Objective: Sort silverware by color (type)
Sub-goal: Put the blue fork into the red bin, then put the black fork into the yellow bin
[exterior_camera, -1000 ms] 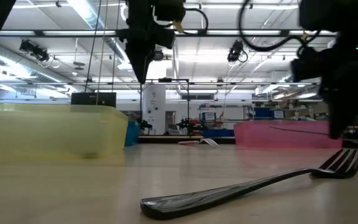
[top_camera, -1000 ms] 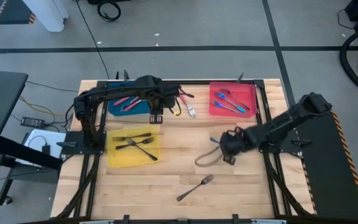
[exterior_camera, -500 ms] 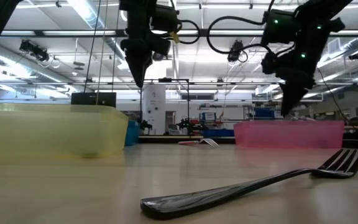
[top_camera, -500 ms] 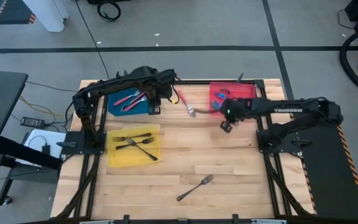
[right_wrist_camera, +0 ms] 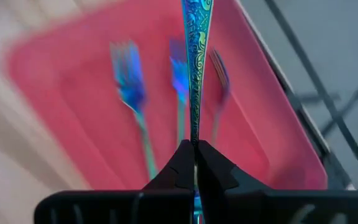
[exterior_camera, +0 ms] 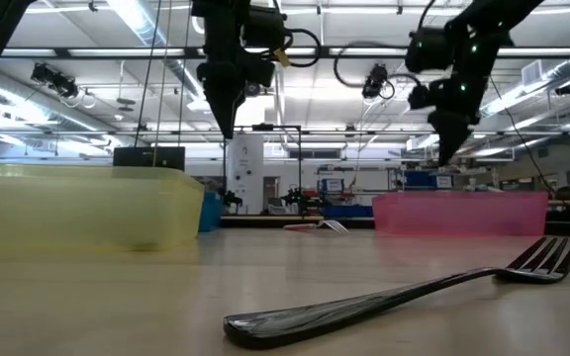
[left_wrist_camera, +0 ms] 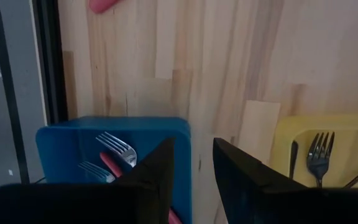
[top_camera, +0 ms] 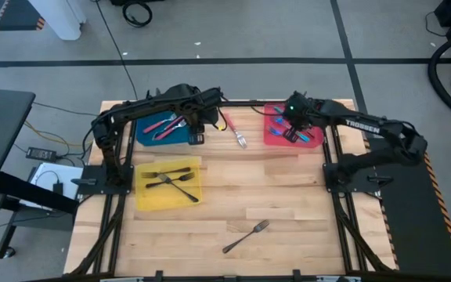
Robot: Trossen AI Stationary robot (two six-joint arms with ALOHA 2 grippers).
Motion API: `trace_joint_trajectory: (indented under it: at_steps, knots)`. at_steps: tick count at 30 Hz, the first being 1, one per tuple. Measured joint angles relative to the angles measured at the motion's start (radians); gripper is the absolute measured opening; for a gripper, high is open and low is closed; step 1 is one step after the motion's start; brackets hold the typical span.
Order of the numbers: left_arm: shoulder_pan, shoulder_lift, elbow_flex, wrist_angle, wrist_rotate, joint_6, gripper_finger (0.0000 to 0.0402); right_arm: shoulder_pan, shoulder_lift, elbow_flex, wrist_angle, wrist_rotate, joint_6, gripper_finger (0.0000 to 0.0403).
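Right gripper (right_wrist_camera: 194, 152), pinching a blue fork (right_wrist_camera: 196, 62), hangs over the red tray (top_camera: 271, 137) at the table's far right; left gripper (left_wrist_camera: 192, 180), spread empty, hovers over the blue tray's (left_wrist_camera: 61, 134) edge.

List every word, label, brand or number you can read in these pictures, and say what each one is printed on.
"TROSSEN": white letters on the right arm, in the high view.
Signs in the room behind the table in the low view: too small to read.
The blue fork in the right wrist view bears an embossed pattern, not letters.
Nothing readable on the trays or other forks.
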Motion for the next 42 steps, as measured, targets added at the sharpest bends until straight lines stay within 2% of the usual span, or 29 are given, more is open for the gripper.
trace_joint_trajectory:
  at_steps: [4,7,14,22,28,32,35,42]
  knots:
    - [-0.001,0.0,0.0,0.011,0.0,-0.001,0.0112,-0.098,0.073,-0.001,-0.046,0.017,-0.03,0.0008]
    - [-0.002,0.0,0.0,0.039,0.0,-0.006,0.0112,-0.133,0.133,-0.001,-0.038,-0.02,-0.057,0.0008]
    - [-0.02,0.0,0.0,0.112,-0.001,-0.028,0.0112,-0.157,0.289,-0.001,-0.039,-0.037,-0.124,0.0012]
    - [-0.04,0.0,0.0,0.129,0.001,-0.027,0.0112,-0.15,0.356,-0.001,-0.044,-0.023,-0.128,0.0055]
    - [-0.04,0.002,0.0,0.146,0.011,-0.028,0.0112,-0.138,0.331,-0.001,-0.05,-0.002,-0.119,0.0077]
    - [-0.057,0.002,0.0,0.185,0.116,-0.125,0.0112,-0.113,0.271,0.0,-0.076,-0.015,-0.042,0.0078]
    - [-0.098,0.002,0.0,0.219,0.166,-0.206,0.0112,-0.09,0.21,0.001,-0.11,-0.072,0.021,0.0076]
    - [-0.245,0.002,0.0,0.26,0.172,-0.343,0.0112,-0.02,0.053,0.001,-0.132,-0.147,0.099,0.0075]
